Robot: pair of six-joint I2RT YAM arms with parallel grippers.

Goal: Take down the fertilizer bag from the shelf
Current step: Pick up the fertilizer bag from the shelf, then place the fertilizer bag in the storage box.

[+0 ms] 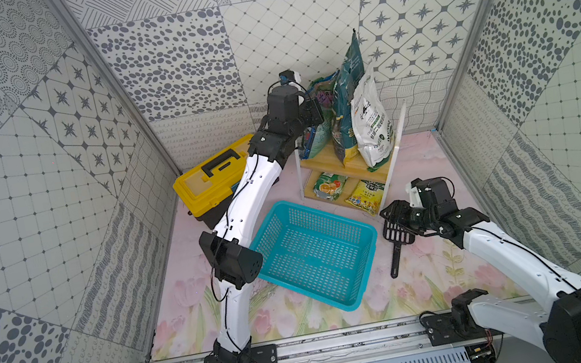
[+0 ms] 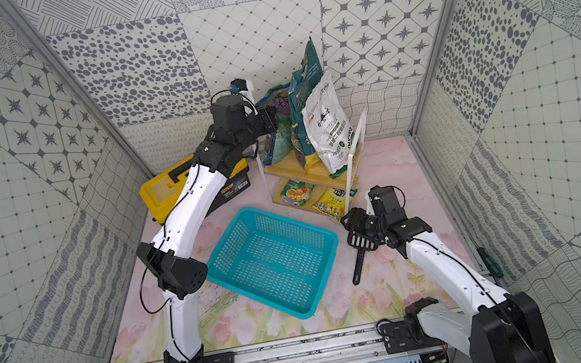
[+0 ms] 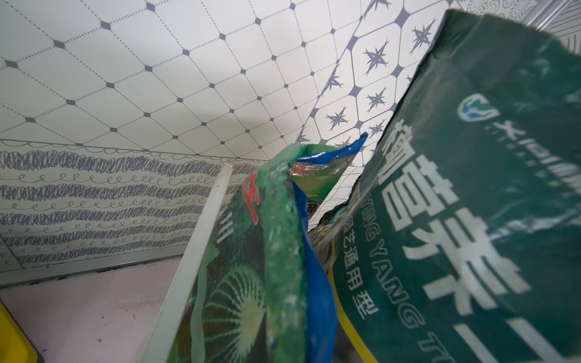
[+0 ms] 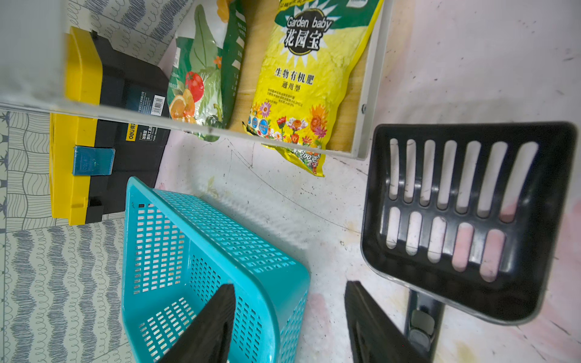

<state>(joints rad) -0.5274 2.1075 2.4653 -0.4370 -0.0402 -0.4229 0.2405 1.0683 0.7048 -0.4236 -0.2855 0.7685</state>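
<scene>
**Top views.** The shelf [image 1: 322, 162] [image 2: 314, 174], two light plank tiers between thin white side panels, is standing at the back of the floral mat, beside the yellow-and-black toolbox [image 1: 208, 184].
- Three bags are standing upright on its upper tier: the cactus-print fertilizer bag [image 1: 321, 136] [image 2: 279, 140], green with blue edging, at the end nearest the toolbox; a tall dark green bag [image 1: 348, 107] in the middle; a white bag [image 1: 371, 123] at the far end.
- The left gripper [image 1: 314, 105] [image 2: 269, 115] is pressing into the cactus bag's crumpled top, jaws together on it.
- The right gripper [image 1: 387, 214] [image 2: 348, 220] is hanging low over a black slotted scoop [image 1: 397, 236], near the teal basket [image 1: 327, 217].

**Left wrist view.** The cactus-print fertilizer bag [image 3: 251, 267] is filling the near field.
- It is showing glossy green film, a spiny white cactus print, red characters, and a blue gusset folding open at the top.
- It is leaning against the shelf's white side panel [image 3: 195, 251], just beside the dark green bag [image 3: 471, 204] with white lettering.
- The fingertips are lying out of frame.

**Right wrist view.** The right gripper [image 4: 287, 292] is holding its jaws apart above the basket [image 4: 220, 226] corner and the mat.
- The scoop [image 4: 456, 204] is lying just beside it.
- On the lower tier, a yellow "Garden baby" bag [image 4: 298, 78] and a vegetable-print bag [image 4: 201, 78] are lying flat, the yellow one overhanging the front edge.
</scene>
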